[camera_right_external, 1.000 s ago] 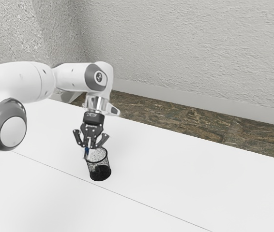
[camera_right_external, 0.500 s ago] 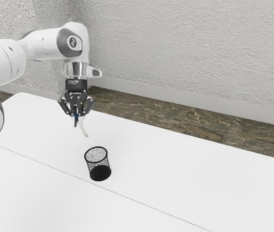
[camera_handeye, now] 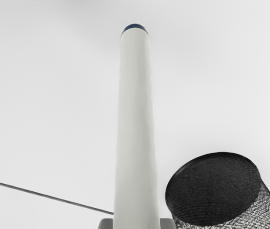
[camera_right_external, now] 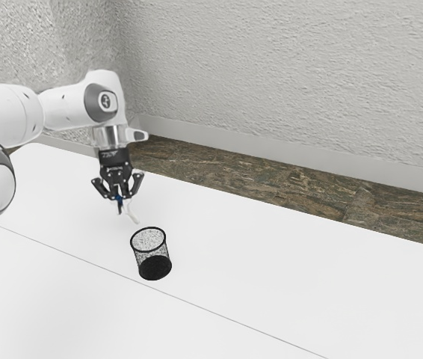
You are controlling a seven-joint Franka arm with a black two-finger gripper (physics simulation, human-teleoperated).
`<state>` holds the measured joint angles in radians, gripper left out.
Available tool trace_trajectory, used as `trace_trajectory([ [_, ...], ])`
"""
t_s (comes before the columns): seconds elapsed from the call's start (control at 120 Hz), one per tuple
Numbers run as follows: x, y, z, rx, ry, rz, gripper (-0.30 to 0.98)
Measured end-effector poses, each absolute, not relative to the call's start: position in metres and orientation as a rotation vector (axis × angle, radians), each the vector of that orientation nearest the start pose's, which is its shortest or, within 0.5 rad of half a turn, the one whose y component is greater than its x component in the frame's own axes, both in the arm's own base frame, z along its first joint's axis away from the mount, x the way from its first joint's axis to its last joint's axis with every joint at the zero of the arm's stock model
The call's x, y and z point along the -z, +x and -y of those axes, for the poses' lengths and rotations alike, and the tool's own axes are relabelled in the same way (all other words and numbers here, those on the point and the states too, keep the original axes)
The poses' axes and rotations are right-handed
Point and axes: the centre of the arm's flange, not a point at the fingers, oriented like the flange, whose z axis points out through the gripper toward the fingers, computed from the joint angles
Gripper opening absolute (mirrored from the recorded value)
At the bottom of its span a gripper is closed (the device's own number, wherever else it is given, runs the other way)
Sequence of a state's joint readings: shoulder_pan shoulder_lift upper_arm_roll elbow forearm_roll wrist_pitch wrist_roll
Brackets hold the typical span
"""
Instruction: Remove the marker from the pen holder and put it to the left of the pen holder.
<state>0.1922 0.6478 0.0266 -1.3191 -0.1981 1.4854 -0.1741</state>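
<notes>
The slim white marker with a blue end is held by the black two-finger gripper, whose fingers are closed against it from both sides. In the exterior view, the marker is seen out of the black mesh pen holder, tilted, with its white end pointed down and toward the exterior view's right. Whether the white table is touched by that end cannot be told. The gripper is held over the table, near the pen holder, farther back and to the exterior view's left of it. The round pen holder is stood upright on the table, its dark base seen through the mesh. The tabletop is crossed by a thin grey line, passed close by the pen holder's base
</notes>
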Motion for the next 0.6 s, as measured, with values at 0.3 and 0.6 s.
trace_trajectory([
  [0.3, -0.281, 0.634, -0.134, -0.944, -3.160, 0.697, 0.02],
  [0.6, -0.479, 0.581, -0.068, -0.437, -3.272, 0.465, 0.40],
])
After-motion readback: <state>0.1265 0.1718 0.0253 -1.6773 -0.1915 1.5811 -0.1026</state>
